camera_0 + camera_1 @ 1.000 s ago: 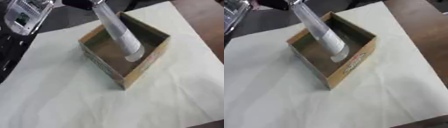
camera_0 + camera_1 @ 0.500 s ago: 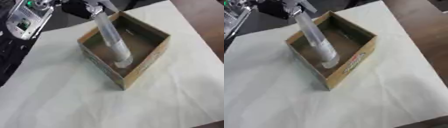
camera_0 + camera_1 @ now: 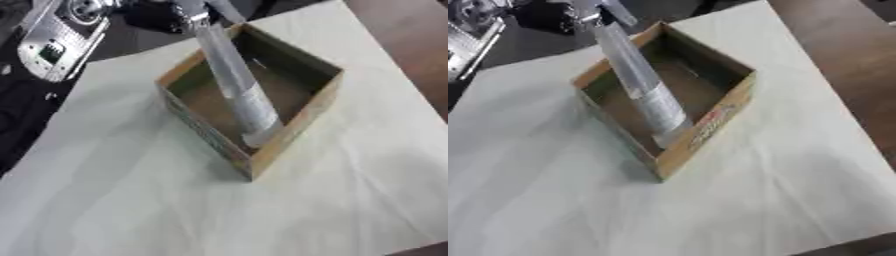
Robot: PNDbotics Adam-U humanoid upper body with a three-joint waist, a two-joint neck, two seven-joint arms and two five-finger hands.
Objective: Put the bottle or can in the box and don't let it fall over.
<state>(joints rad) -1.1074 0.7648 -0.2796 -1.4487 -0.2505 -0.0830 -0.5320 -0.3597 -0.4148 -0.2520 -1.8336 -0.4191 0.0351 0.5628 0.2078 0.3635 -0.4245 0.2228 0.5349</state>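
Your left arm comes in from the upper left corner, its silver and black forearm (image 3: 61, 37) slanting down toward the box, and the left hand (image 3: 188, 12) sits at the top edge, partly cut off and blurred. Its fingers look curled round the top of the tall clear plastic bottle (image 3: 234, 87), grasping it near the neck, though the exact finger placement is hard to make out. The bottle leans, its top tilted toward the far left and its base down inside the open square cardboard box (image 3: 710, 122), close to the box's near right wall. Whether the base rests flat on the box floor cannot be told. A pale label wraps the bottle's lower part. The box stands on the pale cream cloth (image 3: 131, 200) that covers the worktop, with bare brown wood (image 3: 842, 60) showing along the right side. Your right hand shows in neither view
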